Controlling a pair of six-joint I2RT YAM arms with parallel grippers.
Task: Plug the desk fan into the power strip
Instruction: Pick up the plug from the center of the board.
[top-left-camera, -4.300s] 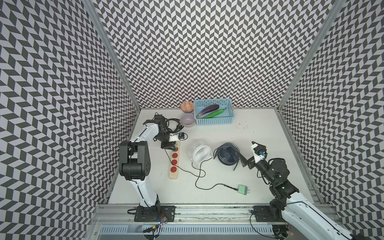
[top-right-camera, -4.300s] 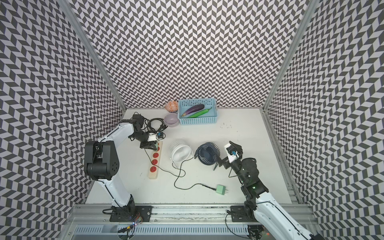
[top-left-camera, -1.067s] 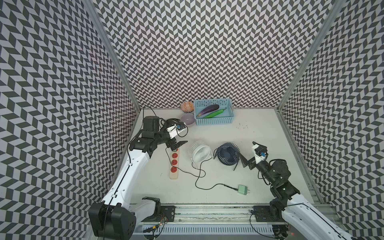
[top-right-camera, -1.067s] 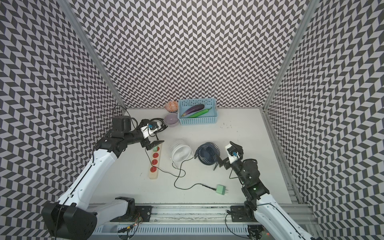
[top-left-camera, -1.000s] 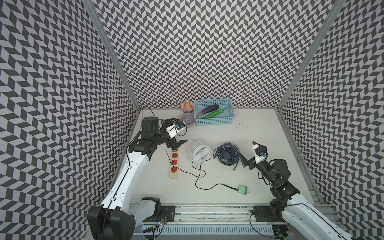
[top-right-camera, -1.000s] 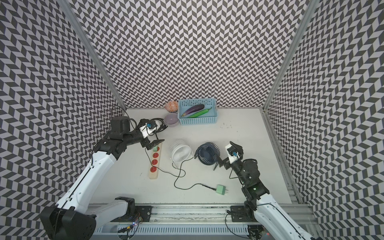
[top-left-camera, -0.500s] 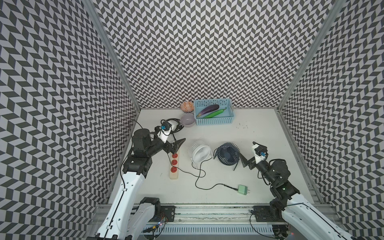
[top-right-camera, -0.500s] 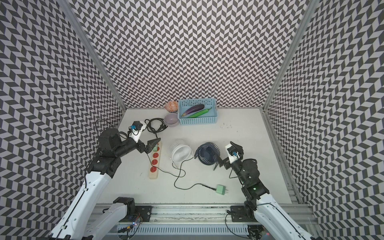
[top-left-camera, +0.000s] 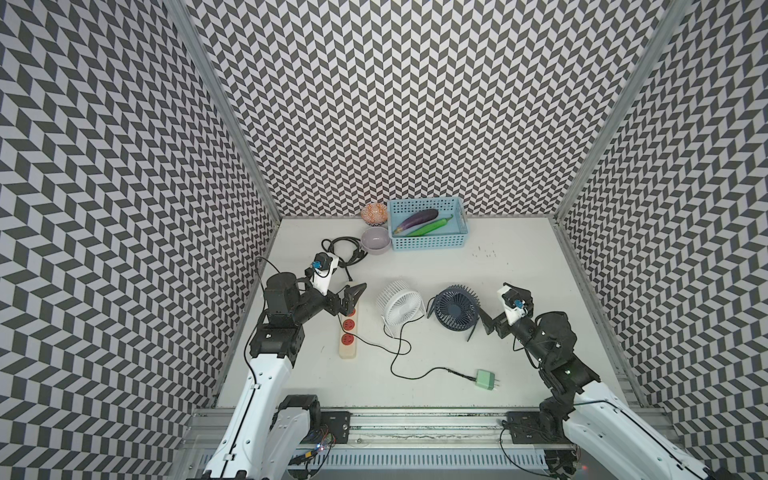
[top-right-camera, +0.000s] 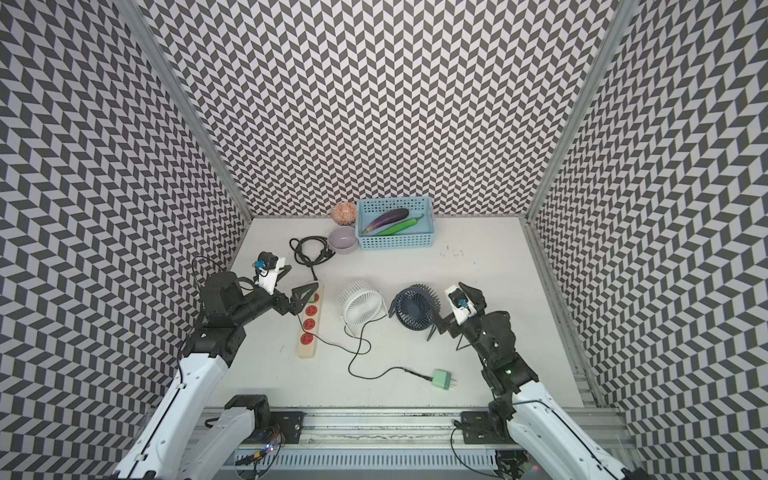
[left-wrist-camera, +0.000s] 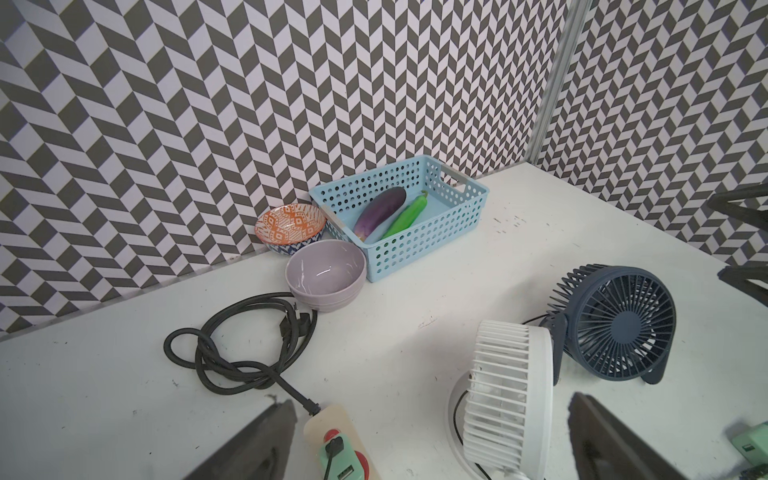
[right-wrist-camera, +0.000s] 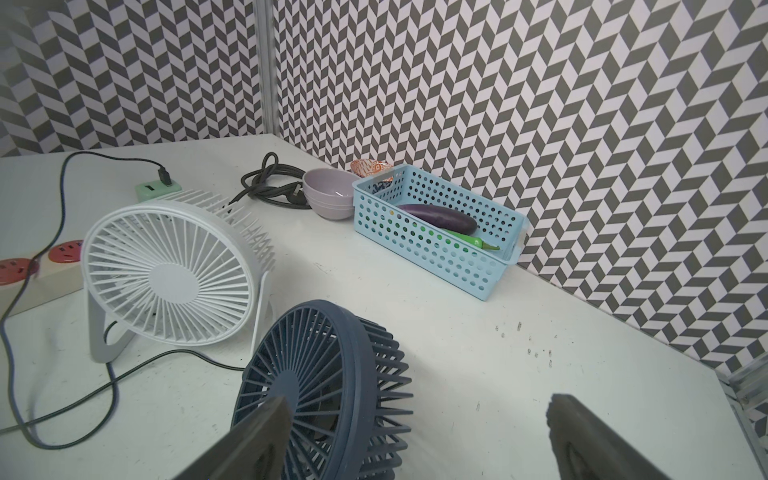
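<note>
Enclosing everything, black-and-white chevron-patterned walls (top-left-camera: 395, 104) rise on three sides of a white, scuffed table (top-left-camera: 519, 282). Parallel to the table's left edge lies the long cream-coloured power strip with round red sockets (top-left-camera: 348, 332), its black cord (left-wrist-camera: 249, 369) coiled toward the back left corner. The left claw (top-left-camera: 353, 296) hangs over the strip's back, cord end, where a mint-green adapter (left-wrist-camera: 338, 455) sits plugged in; its jaws stand spread wide and grip nothing. Well apart, toward the right edge, the right claw (top-left-camera: 480, 328) is just beside a round navy-blue desk fan (top-left-camera: 454, 307), equally wide, empty. A white round desk fan (top-left-camera: 401, 307) stands between strip and navy fan, and a small loose green plug (top-left-camera: 485, 379) lies near the front edge.
</note>
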